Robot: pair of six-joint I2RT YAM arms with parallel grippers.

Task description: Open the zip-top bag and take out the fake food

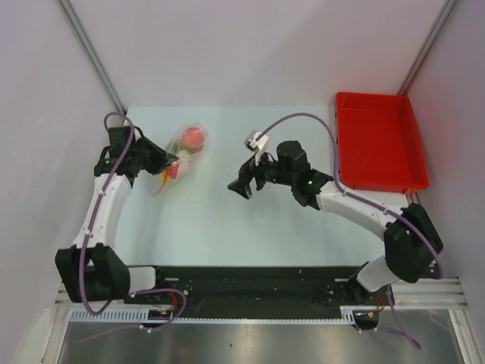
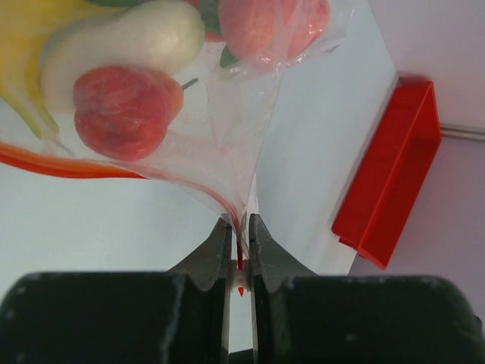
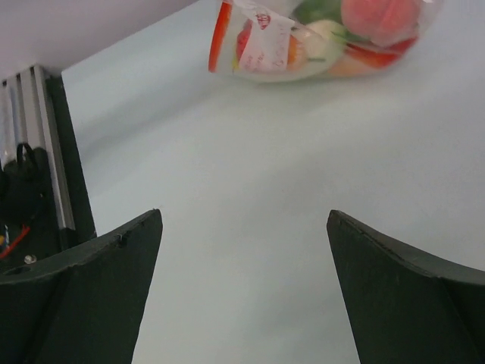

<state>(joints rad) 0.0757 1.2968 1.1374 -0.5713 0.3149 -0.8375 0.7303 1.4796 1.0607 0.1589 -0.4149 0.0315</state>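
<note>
The zip-top bag (image 1: 184, 150), with the fake food (image 2: 125, 110) inside, is held up off the table diagonally at the upper left of the top view, one corner clamped by the left gripper (image 2: 239, 231). The right gripper (image 1: 241, 186), spread wide and empty, is aimed at it from mid-frame, well apart.

Bright, even light; soft shadows; close wrist views perhaps slightly blurred.

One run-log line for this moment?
left gripper: shut on zip-top bag corner | right gripper: open, empty | fake food: inside bag
</note>
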